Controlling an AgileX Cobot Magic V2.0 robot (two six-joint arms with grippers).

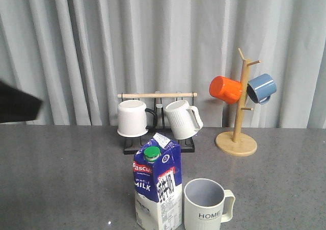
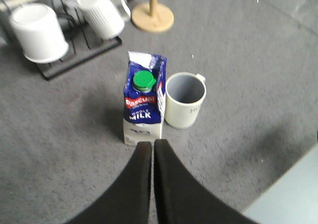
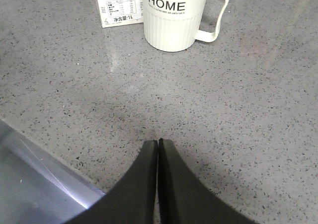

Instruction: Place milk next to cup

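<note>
The milk [image 1: 157, 185], a dark-blue and white carton with a green cap, stands upright near the table's front edge. The cream cup [image 1: 206, 205] marked "HOME" stands close at its right, handle to the right. Both also show in the left wrist view, the milk [image 2: 144, 102] and the cup [image 2: 184, 100] side by side. My left gripper [image 2: 152, 143] is shut and empty, raised and apart from the milk. My right gripper [image 3: 158, 142] is shut and empty over bare table, short of the cup [image 3: 174, 16]. The milk's base [image 3: 117, 5] shows beside it.
A black rack [image 1: 158, 138] with two white mugs stands behind the milk. A wooden mug tree [image 1: 237, 133] with an orange and a blue mug stands at the back right. A dark part of my left arm [image 1: 18, 103] shows at the left edge. The table edge [image 3: 35, 184] lies near my right gripper.
</note>
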